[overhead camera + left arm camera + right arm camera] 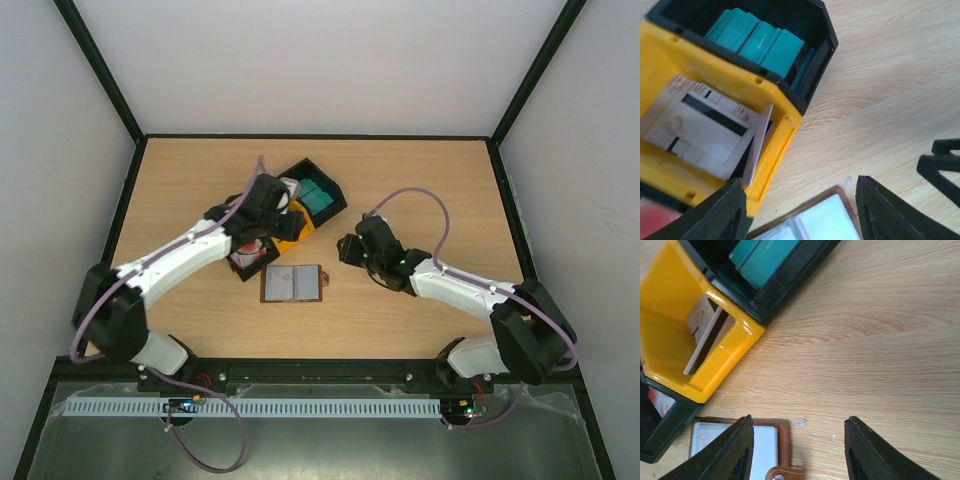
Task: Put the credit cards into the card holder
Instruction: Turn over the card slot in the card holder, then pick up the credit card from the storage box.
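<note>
The brown card holder (292, 284) lies open on the table, clear slots up; it also shows in the left wrist view (815, 225) and the right wrist view (740, 445). White credit cards with red markings (705, 127) stand in a yellow bin (297, 228). Teal cards (760, 42) fill a black bin (318, 195). My left gripper (268, 238) hovers open and empty over the yellow bin's near edge, above the holder's far corner (800, 200). My right gripper (348, 250) is open and empty just right of the holder (797, 425).
A second black bin (245, 262) holding a red and white card (660, 400) sits left of the holder's far edge. The three bins touch in a row. One right fingertip (940, 165) shows in the left wrist view. Walls enclose the table.
</note>
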You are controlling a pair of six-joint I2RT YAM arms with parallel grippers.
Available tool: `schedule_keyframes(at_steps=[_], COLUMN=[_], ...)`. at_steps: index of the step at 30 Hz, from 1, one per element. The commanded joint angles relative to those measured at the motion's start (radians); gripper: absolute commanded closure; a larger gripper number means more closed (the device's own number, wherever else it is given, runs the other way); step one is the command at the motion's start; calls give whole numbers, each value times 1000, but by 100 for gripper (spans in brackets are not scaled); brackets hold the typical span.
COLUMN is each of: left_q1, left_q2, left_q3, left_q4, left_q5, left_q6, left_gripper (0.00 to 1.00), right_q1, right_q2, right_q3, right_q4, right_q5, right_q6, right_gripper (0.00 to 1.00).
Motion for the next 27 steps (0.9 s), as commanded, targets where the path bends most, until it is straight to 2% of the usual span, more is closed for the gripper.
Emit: schedule_keyframes(at_steps=[1,4,9,16,22,27], left_q1=[-66,-76,-79,-77,-70,-69], left_q2=[170,283,406,466,502,510], left_q3=[127,192,250,285,304,306], left_q4=[-103,-138,-156,-157,-167,-157], left_q5=[-134,-214,-297,-342,-349,-351], left_q6=[84,81,72,57,63,50], left_gripper=[45,51,50,52,65,68], right_q1=[-16,-23,-29,-35,-41,-49], right_q2=[22,52,61,68,80,84], right_q3=[-18,-7,-14,-27,-31,-30], right_q4=[-23,-25,-20,-15,-12,-17], right_q5=[18,-4,-19,-33,-38,-45], right_q6=[-31,-42,-59,-67,-70,-73], right_gripper=[51,51,51,51,51,51])
